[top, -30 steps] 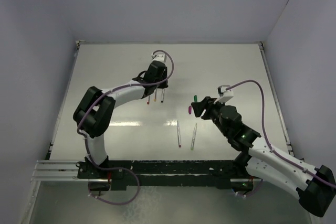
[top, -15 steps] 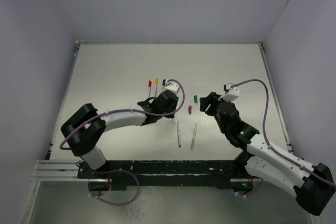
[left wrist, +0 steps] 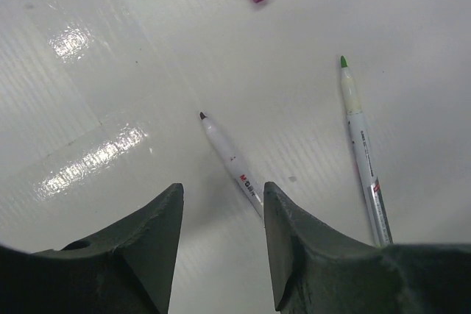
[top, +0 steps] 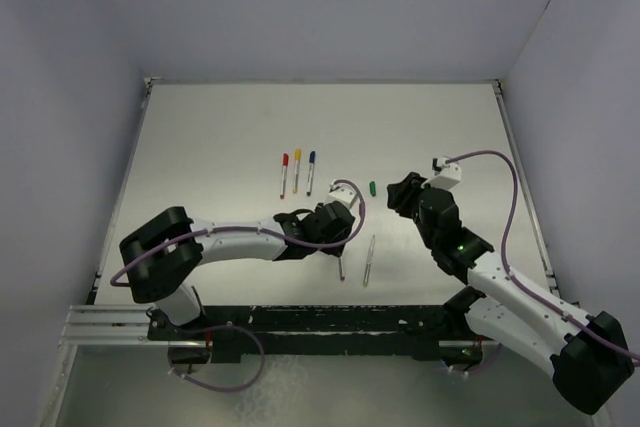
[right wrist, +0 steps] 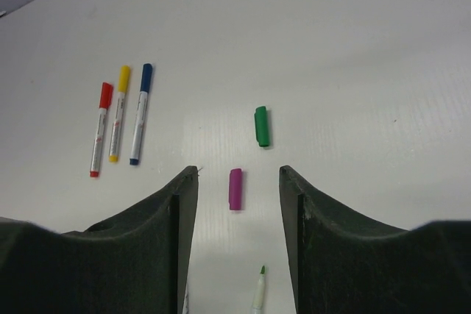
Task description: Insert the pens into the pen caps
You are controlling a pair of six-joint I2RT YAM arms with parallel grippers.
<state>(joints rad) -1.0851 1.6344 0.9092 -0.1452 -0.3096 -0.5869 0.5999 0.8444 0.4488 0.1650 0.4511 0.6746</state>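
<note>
The dark-tipped pen (left wrist: 229, 158), judged light, stiff and slick, is best pinched mid-barrel by the spread left gripper (left wrist: 222, 190), while the purple cap (right wrist: 235, 190) is framed by the spread right gripper (right wrist: 238, 173).

Free table (right wrist: 368, 34) around purple cap (right wrist: 235, 188)

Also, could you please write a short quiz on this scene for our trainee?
1. How many pens already wear caps?
2. True or false: the left gripper grips a pen.
3. Which cap shows between the right gripper's fingertips in its wrist view? A green cap, B purple cap, C red cap.
Key: 1. Three: red pen, yellow pen, blue pen. 2. False; it is open. 3. B.
</note>
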